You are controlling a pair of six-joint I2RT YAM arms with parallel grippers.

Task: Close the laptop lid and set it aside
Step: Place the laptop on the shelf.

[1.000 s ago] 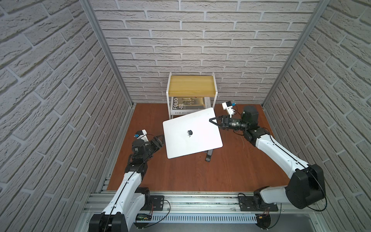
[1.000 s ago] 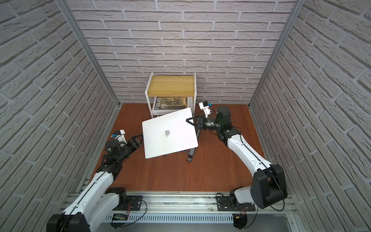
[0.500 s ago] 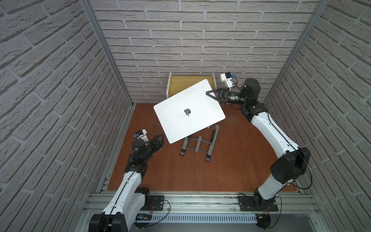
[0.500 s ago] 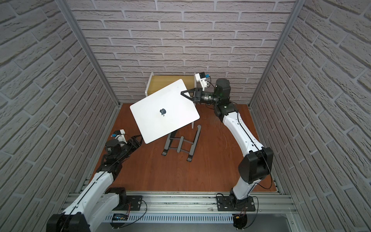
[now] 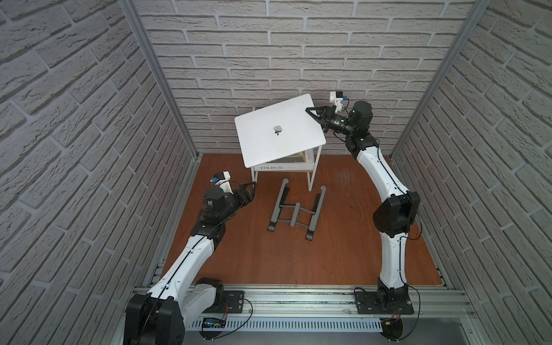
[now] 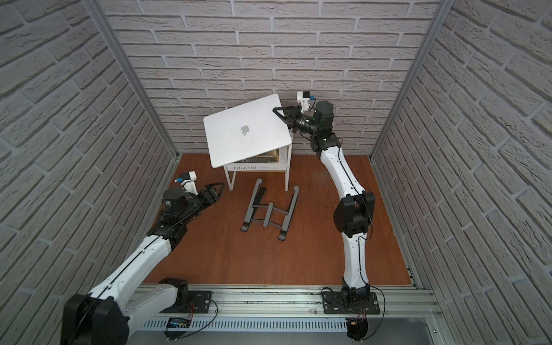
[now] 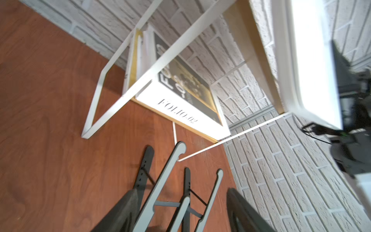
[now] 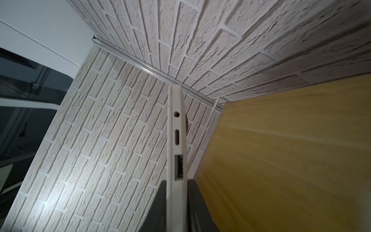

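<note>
A reddish-brown wooden floor [image 5: 298,254] fills a narrow booth with pale brick walls [image 5: 268,44] on three sides. A metal rail [image 5: 298,295] along the near edge carries both arms. A grey folding stand [image 5: 295,209] lies mid-floor. A small white-framed shelf [image 5: 314,173] stands at the back wall, with a book [image 5: 271,168] marked FOLIO-02 on its lower level.

The laptop [image 5: 279,131] hangs tilted over that shelf, its lid [image 6: 245,130] shut flat on the base, logo up. The right claw [image 5: 309,110] pinches it near a back corner, and in the right wrist view both fingers [image 8: 158,206] press the thin port edge. The left claw [image 5: 250,191] sits low, left of the stand, partly spread and holding nothing.

In both top views the laptop hides the shelf's yellow top [image 8: 291,150]. Whether the laptop's low edge touches the shelf cannot be told. The left wrist view shows the laptop blurred and overexposed.
</note>
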